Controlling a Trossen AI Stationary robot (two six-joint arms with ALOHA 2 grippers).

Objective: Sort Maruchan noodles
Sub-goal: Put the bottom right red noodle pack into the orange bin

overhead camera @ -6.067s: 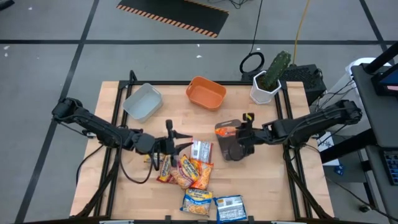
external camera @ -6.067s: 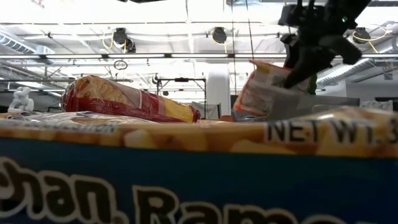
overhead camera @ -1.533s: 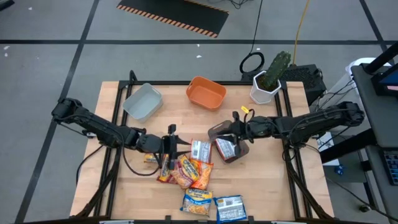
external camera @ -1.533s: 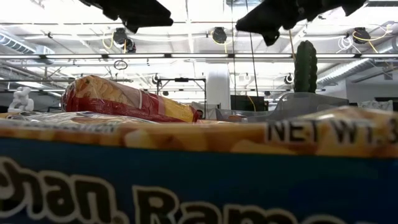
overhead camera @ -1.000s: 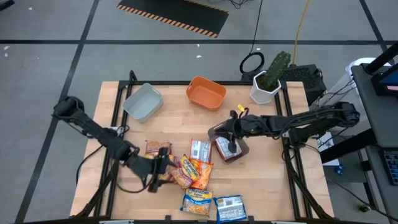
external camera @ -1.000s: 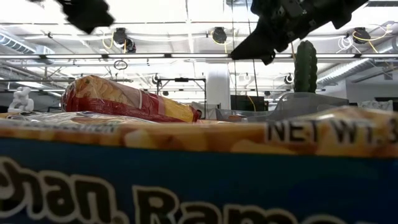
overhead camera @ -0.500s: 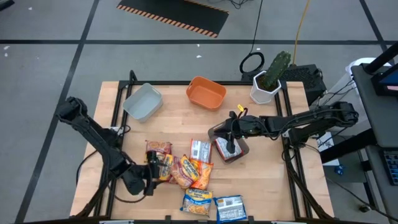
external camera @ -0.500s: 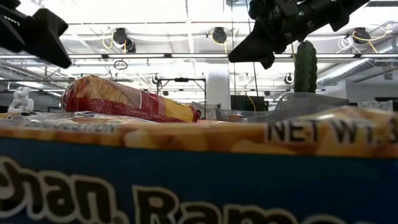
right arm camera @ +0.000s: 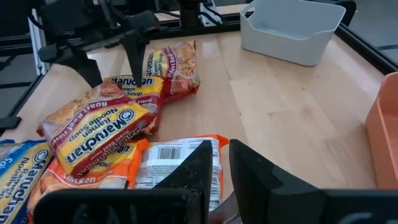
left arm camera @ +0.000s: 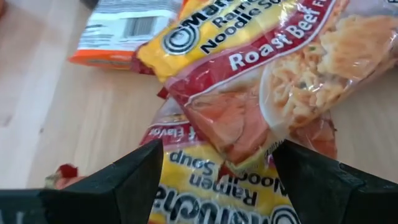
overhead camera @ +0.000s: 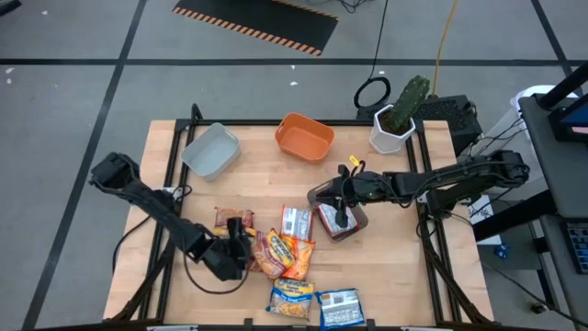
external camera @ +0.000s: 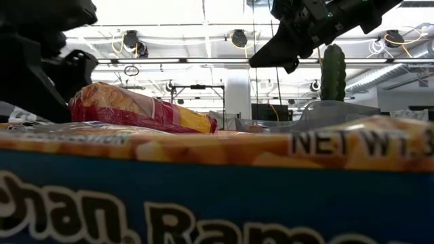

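Several Maruchan noodle packets lie in a loose pile on the near half of the wooden table (overhead camera: pixel 165 184). A red-and-yellow roast beef packet (left arm camera: pixel 267 74) rests on a yellow one (left arm camera: pixel 211 186). My left gripper (overhead camera: pixel 245 246) (left arm camera: pixel 217 174) is low over these two, open, with one finger on either side of them. A red packet (overhead camera: pixel 232 219) lies just beyond it. My right gripper (overhead camera: pixel 342 217) (right arm camera: pixel 225 165) hovers shut over a dark tray (overhead camera: pixel 323 193), which holds a white-faced packet (overhead camera: pixel 331 221).
A grey tray (overhead camera: pixel 211 150) and an orange tray (overhead camera: pixel 305 136) stand at the far side, and a potted cactus (overhead camera: pixel 397 118) at the far right corner. Yellow-and-blue packets (overhead camera: pixel 290 299) (overhead camera: pixel 340 308) lie at the near edge; one fills the low view (external camera: pixel 217 203).
My left arm has swung toward the near edge. Its gripper has come down and moved a little to the right, onto the red-and-yellow packets, and has opened wider. One packet has gone down into the dark tray.
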